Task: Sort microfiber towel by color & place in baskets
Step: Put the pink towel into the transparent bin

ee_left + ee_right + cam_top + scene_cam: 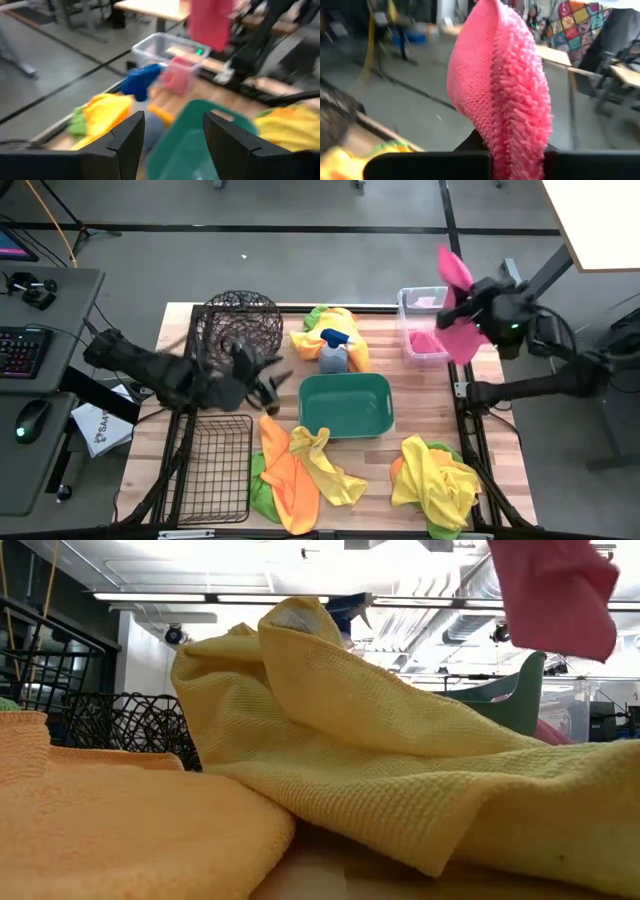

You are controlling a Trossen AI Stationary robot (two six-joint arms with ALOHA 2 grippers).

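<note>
Seen from above, the right gripper [468, 308] is clamped on a pink towel [458, 330], holding it in the air just beside the clear plastic bin [412, 297] at the table's two o'clock corner; that bin already holds pink cloth. The left gripper [268, 385], fingers spread apart and empty, hovers at nine o'clock of the teal tub [345, 412], just beside the round wire basket [238, 320]. Yellow and orange towels [300, 465] lie heaped along the six o'clock edge.
</note>
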